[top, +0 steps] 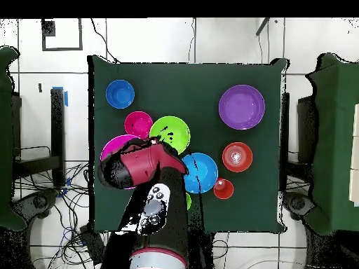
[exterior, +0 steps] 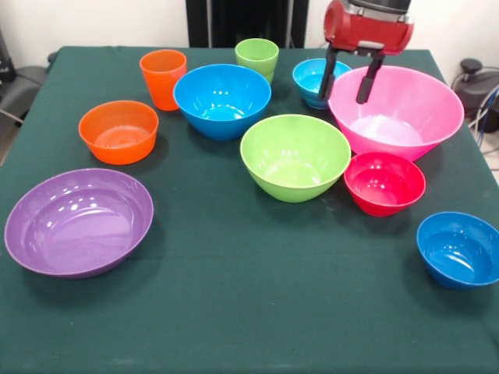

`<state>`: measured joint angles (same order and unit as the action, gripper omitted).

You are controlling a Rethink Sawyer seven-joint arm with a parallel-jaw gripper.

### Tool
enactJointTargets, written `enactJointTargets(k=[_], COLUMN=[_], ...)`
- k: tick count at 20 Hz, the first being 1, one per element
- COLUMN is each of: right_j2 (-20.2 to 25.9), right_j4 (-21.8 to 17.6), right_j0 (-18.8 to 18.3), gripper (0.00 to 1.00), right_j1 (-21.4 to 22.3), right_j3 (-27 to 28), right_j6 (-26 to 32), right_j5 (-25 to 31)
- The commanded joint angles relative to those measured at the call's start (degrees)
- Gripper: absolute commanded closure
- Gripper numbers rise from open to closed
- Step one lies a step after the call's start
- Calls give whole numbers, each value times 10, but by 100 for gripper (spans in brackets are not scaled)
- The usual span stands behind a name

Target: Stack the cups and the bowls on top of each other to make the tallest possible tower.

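Note:
My gripper [exterior: 345, 99] hangs open and empty over the back left rim of the huge pink bowl [exterior: 413, 105]. One finger is beside a small blue bowl [exterior: 312, 78], the other over the pink bowl's inside. The orange cup [exterior: 164, 78] and light green cup [exterior: 257, 57] stand upright at the back. Between them sits the large blue bowl [exterior: 222, 100]. The lime green bowl [exterior: 295, 156], red bowl [exterior: 384, 183], orange bowl [exterior: 118, 131], purple bowl [exterior: 78, 222] and a second small blue bowl [exterior: 458, 249] rest separately on the cloth. Nothing is stacked.
All items stand on a dark green tablecloth [exterior: 249, 312]. In the overhead view the red arm [top: 144, 164] covers much of the pink bowl [top: 111, 148]. The purple bowl [top: 241, 106] lies near one table edge.

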<state>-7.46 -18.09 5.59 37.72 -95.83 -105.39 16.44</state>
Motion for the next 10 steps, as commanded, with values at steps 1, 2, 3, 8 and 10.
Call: enactJointTargets(k=[1,2,3,8,10], right_j2=[-2,-2,4,10,15], right_j4=[-22,-23,-23,-22,-20], right_j0=[0,0,-13,-23,-29], gripper=[0,0,0,0,0], right_j1=[-2,-5,-17,-51,-68], right_j3=[-38,-38,-21,32,55], right_j6=[-73,-72,-61,-41,-34], right_j5=[-48,-53,-51,-43,-42])
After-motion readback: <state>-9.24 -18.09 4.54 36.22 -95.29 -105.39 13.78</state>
